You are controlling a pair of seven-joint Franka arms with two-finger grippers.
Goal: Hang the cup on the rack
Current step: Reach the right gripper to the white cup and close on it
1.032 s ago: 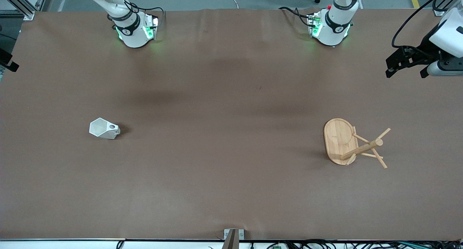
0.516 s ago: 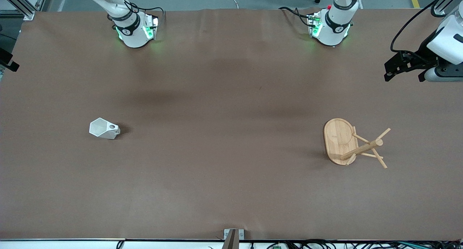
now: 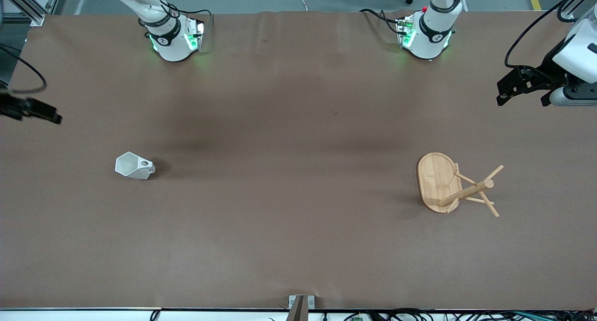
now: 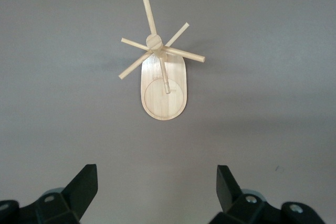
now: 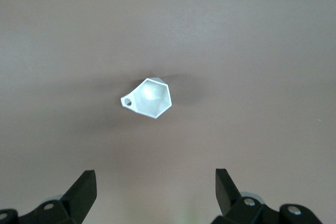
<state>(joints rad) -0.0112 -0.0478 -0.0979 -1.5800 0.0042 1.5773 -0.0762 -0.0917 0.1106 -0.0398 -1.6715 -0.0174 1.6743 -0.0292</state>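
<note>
1. White faceted cup (image 3: 134, 166) standing on the brown table (image 3: 289, 139), toward the right arm's end; blocky handle with a round hole sticking out toward the middle of the table. No print or label readable on it.
2. Seen from the right wrist camera almost straight down: open mouth of the cup (image 5: 149, 97) facing up, handle at about 9 o'clock of its body in that picture.
3. Bamboo rack (image 3: 454, 184) well apart from the cup, toward the left arm's end, at much the same nearness to the front camera. Oval base flat on the table, post and thin pegs splaying out from it. A faint mark on the base, too small to read.
4. From the left wrist camera: the rack (image 4: 163, 72) with pegs fanned around the post top, a ring drawn on the base.
5. Right gripper (image 3: 30, 110) up in the air over the table edge at its own end, fingers spread apart, nothing between them.
6. Left gripper (image 3: 522, 85) up over its end of the table, fingers likewise wide apart and empty.
7. Green lights glowing at both arm bases; no brand lettering legible there.
</note>
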